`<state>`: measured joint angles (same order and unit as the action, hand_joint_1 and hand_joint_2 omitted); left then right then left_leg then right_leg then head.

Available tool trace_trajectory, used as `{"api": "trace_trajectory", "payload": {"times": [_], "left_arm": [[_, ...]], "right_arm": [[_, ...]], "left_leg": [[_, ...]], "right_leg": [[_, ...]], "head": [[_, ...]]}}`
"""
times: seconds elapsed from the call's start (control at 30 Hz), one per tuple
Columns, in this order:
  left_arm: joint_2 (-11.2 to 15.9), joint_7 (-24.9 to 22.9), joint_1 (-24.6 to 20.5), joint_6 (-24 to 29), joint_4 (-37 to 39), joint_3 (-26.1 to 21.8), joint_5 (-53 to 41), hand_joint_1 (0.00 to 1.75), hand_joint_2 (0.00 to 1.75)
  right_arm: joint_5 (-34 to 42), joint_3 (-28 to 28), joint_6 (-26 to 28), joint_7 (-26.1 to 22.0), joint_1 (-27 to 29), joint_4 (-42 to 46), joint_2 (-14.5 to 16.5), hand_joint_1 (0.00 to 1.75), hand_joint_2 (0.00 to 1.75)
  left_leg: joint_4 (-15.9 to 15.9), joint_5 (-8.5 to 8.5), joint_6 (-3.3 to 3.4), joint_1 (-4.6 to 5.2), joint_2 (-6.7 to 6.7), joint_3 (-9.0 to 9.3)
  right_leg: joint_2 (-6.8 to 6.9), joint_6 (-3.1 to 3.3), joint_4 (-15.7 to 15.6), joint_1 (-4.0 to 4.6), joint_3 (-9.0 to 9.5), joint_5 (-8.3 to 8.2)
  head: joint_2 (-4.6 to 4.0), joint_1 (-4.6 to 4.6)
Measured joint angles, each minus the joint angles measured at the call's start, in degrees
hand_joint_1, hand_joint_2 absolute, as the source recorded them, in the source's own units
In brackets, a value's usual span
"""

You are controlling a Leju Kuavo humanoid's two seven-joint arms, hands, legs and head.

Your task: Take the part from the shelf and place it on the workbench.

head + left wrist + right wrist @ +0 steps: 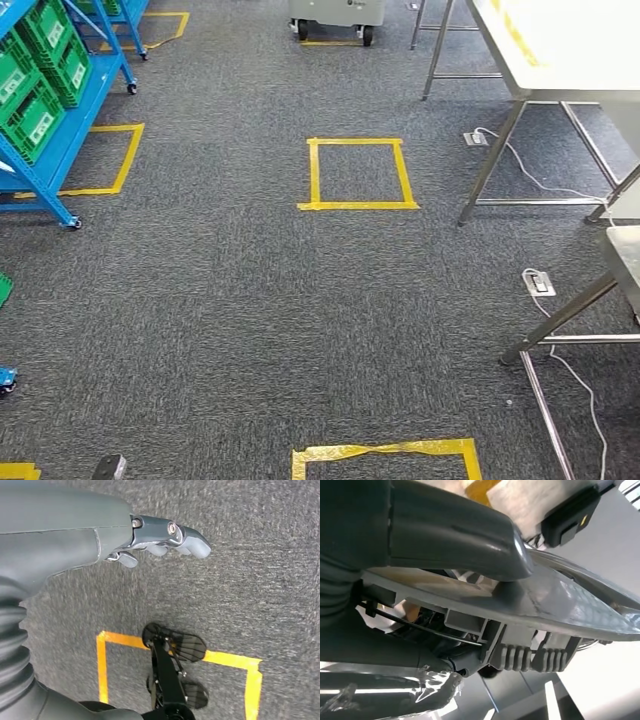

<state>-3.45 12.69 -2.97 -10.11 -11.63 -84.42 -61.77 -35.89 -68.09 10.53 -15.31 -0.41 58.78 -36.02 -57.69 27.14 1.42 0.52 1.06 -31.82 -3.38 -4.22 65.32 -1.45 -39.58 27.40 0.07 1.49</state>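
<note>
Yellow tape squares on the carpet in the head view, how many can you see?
6, some cut off. One complete square mid-floor; one at the bottom edge; one beside the blue shelf; one top left; one under the grey cart; a corner bottom left. Others may lie hidden.

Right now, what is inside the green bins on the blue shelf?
The green bins on the blue shelf show labelled fronts; their contents are hidden behind the walls.

Grey carpet [226, 300] with yellow tape squares [357, 174] between blue shelf [53, 150] and workbench [558, 60].

Workshop floor: blue shelf [56, 150], green bins [34, 120], steel workbench [543, 50], yellow floor tape [357, 205]
</note>
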Motion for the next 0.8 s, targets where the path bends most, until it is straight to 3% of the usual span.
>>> {"api": "trace_trajectory", "payload": {"times": [0.03,0.07,0.13,0.17,0.23,0.3,0.33,0.4,0.47,0.53,0.6,0.63,0.67,0.7,0.77,0.8], "left_arm": [[0.0,-0.3,0.0,0.0,0.0,0.0,0.0,0.0,1.75],[0.0,-0.6,0.0,-0.1,0.0,-0.1,0.0,0.0,1.75],[0.1,-0.8,0.0,-0.3,0.0,-0.2,-0.2,0.0,1.75],[0.1,-0.9,-0.1,-0.5,0.0,-0.2,-0.3,0.0,1.75],[0.2,-0.9,-0.2,-0.8,0.0,-0.2,-0.5,0.0,1.75],[0.5,-0.8,-0.3,-1.0,0.0,-0.2,-0.6,0.0,1.75],[0.7,-0.8,-0.4,-1.2,0.0,-0.2,-0.7,0.0,1.75],[0.9,-0.7,-0.6,-1.5,0.0,-0.2,-1.2,0.0,1.75],[0.9,-0.3,-0.7,-1.7,0.0,-0.2,-1.3,0.0,1.75],[0.9,-0.1,-0.8,-1.7,0.0,-0.2,-1.3,0.0,1.75],[0.8,0.0,-0.7,-1.7,0.0,-0.2,-1.2,0.0,1.75],[0.8,0.0,-0.6,-1.7,0.0,-0.2,-1.2,0.0,1.75],[0.8,0.0,-0.6,-1.7,0.0,-0.2,-1.2,0.0,1.75],[0.8,-0.1,-0.6,-1.6,0.0,-0.2,-1.1,0.0,1.75],[0.9,-0.4,-0.7,-1.3,0.0,-0.2,-0.8,0.0,1.75],[0.9,-0.7,-0.8,-1.2,0.0,-0.3,-0.6,0.0,1.75]], "right_arm": [[-1.4,0.9,0.4,0.7,-0.3,-0.3,-0.5,1.75,0.0],[-2.9,1.9,0.4,1.5,-0.5,-0.6,-0.9,1.75,0.0],[-6.4,4.1,-0.3,3.3,-0.2,-1.2,-1.9,1.75,0.0],[-8.3,5.2,-0.9,3.9,0.0,-1.5,-2.6,1.75,0.0],[-12.6,8.1,-2.4,4.8,0.7,-1.8,-4.2,1.75,0.0],[-16.4,11.4,-3.7,6.0,1.4,-1.9,-5.5,1.75,0.0],[-18.2,12.9,-4.3,6.7,1.9,-2.0,-6.2,1.75,0.0],[-22.0,16.0,-5.5,8.2,2.8,-2.1,-7.6,1.75,0.0],[-25.1,18.8,-6.3,9.4,3.2,-2.1,-9.0,1.75,0.0],[-27.1,21.3,-6.5,10.5,3.2,-2.1,-9.8,1.75,0.0],[-28.4,23.5,-6.6,11.3,3.3,-2.1,-10.1,1.75,0.0],[-28.6,24.4,-6.6,11.5,3.4,-2.1,-10.1,1.75,0.0],[-28.7,25.0,-6.7,11.5,3.4,-2.1,-10.1,1.75,0.0],[-28.6,25.4,-7.0,11.3,3.5,-2.1,-10.1,1.75,0.0],[-28.2,26.2,-8.5,11.1,3.8,-1.7,-10.1,1.75,0.0],[-28.0,26.5,-9.4,11.1,4.2,-1.2,-10.1,1.75,0.0]], "left_leg": [[0.0,0.05,0.16,0.08,-0.84,0.01],[0.0,0.1,0.24,0.16,-1.69,0.03],[0.0,0.22,0.23,0.21,-3.26,0.1],[0.0,0.3,0.14,0.21,-3.96,0.19],[0.0,0.6,-0.28,0.31,-5.32,0.54],[-0.1,0.99,-0.9,0.59,-6.5,0.93],[0.0,1.08,-1.18,0.74,-7.03,1.09],[0.1,1.22,-1.74,0.73,-7.76,1.3],[-1.4,2.53,-2.3,0.48,-5.68,0.68],[-7.5,5.85,-2.52,0.29,-2.4,-2.33],[-14.6,8.35,-2.43,0.29,-1.34,-6.28],[-16.0,8.13,-2.33,0.3,-1.24,-7.32],[-15.2,6.82,-2.18,0.3,-1.2,-7.31],[-12.6,4.75,-2.0,0.3,-1.15,-6.27],[-5.4,1.02,-1.62,0.28,-0.78,-3.03],[-2.7,0.08,-1.53,0.26,-0.62,-1.83]], "right_leg": [[1.81,-0.23,3.7,0.1,-1.7,1.85],[2.6,-0.41,7.2,0.07,-3.25,3.33],[3.1,-0.65,9.6,-0.08,-4.01,3.66],[3.31,-0.74,7.9,-0.16,-2.89,2.55],[5.03,-0.9,0.6,-0.2,1.53,-0.31],[6.72,-0.49,-4.7,-0.07,4.59,-1.69],[6.85,-0.1,-5.4,0.04,4.84,-1.66],[5.46,0.82,-5.4,0.03,4.56,-1.97],[4.29,1.53,-5.6,-0.09,4.34,-2.23],[3.52,2.13,-5.6,-0.1,4.23,-2.35],[2.75,2.49,-5.6,0.04,4.11,-2.35],[2.32,2.54,-5.6,0.11,4.08,-2.34],[1.95,2.55,-5.6,0.15,4.08,-2.34],[1.62,2.53,-5.6,0.16,4.12,-2.35],[1.09,2.31,-5.5,0.25,4.09,-2.33],[0.89,2.09,-5.4,0.32,3.99,-2.35]], "head": [[0.0,0.12],[0.0,0.12],[0.0,0.15],[0.0,0.14],[0.0,0.13],[0.0,0.09],[0.0,0.04],[0.0,-0.01],[0.0,-0.04],[0.0,-0.05],[0.0,-0.05],[0.0,-0.04],[0.0,-0.04],[0.0,-0.04],[0.0,-0.04],[0.0,0.02]]}}
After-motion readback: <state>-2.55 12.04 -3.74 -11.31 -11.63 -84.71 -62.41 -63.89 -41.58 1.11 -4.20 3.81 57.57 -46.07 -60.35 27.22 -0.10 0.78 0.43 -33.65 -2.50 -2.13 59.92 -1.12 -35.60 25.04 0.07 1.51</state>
